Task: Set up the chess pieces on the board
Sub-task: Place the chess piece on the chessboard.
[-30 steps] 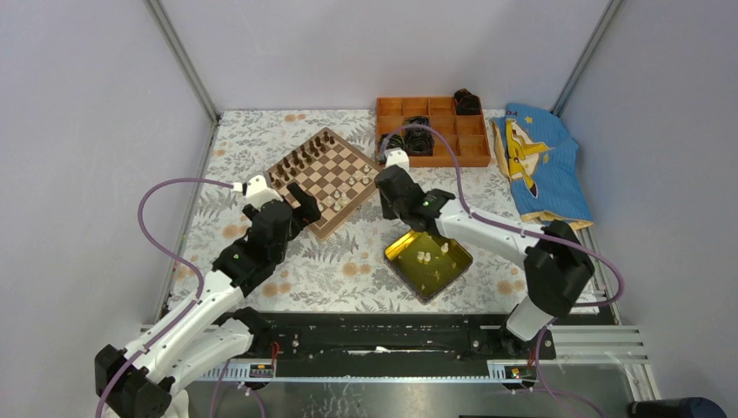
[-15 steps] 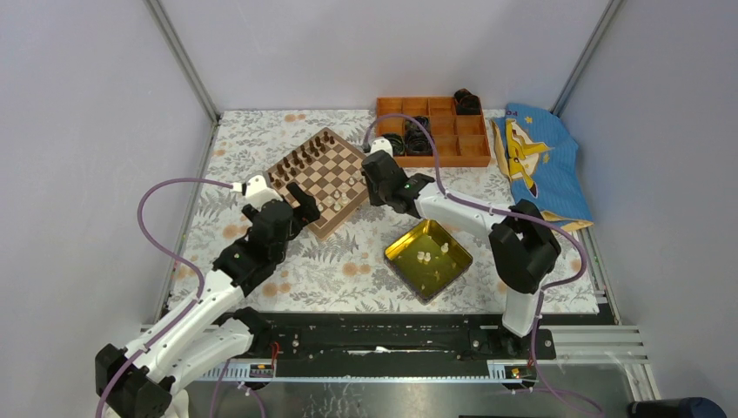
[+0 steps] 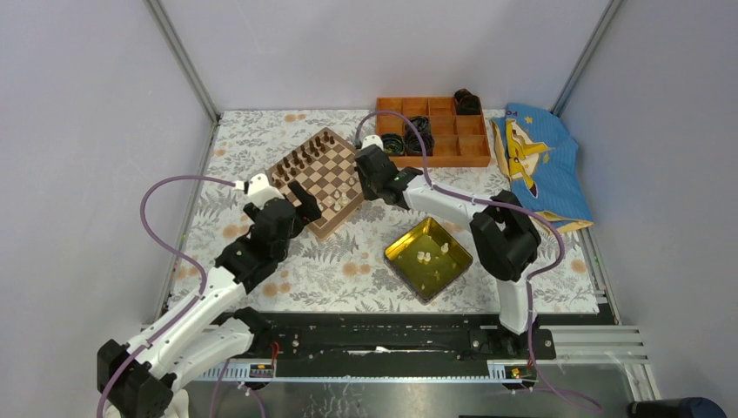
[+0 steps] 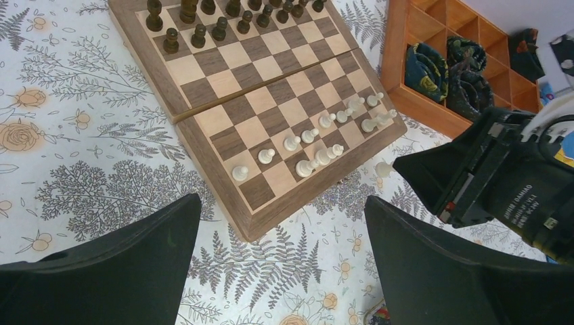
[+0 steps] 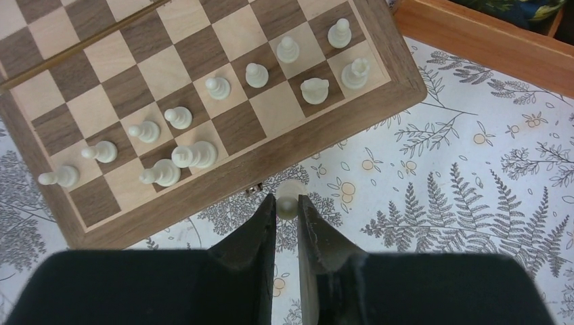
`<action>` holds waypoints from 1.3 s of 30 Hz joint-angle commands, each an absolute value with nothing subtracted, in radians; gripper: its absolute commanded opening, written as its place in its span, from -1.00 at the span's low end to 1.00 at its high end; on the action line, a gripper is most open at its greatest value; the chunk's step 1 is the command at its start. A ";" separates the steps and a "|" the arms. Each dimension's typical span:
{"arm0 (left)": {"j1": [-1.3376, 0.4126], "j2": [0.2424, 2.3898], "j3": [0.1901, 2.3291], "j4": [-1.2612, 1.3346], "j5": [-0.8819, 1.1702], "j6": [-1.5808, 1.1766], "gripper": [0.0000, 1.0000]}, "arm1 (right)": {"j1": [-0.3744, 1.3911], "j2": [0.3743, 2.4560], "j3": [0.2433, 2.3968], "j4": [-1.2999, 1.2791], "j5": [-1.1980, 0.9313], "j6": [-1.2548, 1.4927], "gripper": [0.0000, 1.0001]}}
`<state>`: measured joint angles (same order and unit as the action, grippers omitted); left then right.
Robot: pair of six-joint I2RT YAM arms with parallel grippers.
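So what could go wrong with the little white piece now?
The right fingers hold the white piece only at their very tips, off the board, so it might slip and fall on the cloth. The standing pieces are crowded, so the fingers could knock some over when setting it down.

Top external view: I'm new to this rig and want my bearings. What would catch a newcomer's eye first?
The chessboard mid-table draws the eye: dark figures line its far-left edge, cream pieces its near-right. The right gripper pinches one cream piece just off that edge; the left gripper hangs open nearby. A yellow tray sits in front.
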<state>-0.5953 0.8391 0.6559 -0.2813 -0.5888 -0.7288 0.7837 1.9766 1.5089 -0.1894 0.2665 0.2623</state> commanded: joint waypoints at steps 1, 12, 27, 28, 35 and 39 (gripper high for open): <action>-0.601 0.849 0.689 -0.261 -0.621 -0.732 0.97 | 0.775 2.016 1.573 -0.173 0.244 0.233 -1.00; -0.601 0.861 0.694 -0.261 -0.626 -0.730 0.97 | 0.775 2.102 1.682 -0.192 0.216 0.212 -1.00; -0.601 0.854 0.683 -0.258 -0.634 -0.729 0.97 | 0.777 2.185 1.782 -0.225 0.179 0.210 -1.00; -0.601 0.853 0.683 -0.258 -0.634 -0.730 0.97 | 0.777 2.189 1.786 -0.228 0.179 0.209 -1.00; -0.601 0.851 0.682 -0.255 -0.635 -0.729 0.97 | 0.778 2.208 1.806 -0.237 0.173 0.210 -1.00; -0.601 0.854 0.682 -0.255 -0.635 -0.729 0.97 | 0.779 2.212 1.816 -0.242 0.168 0.211 -1.00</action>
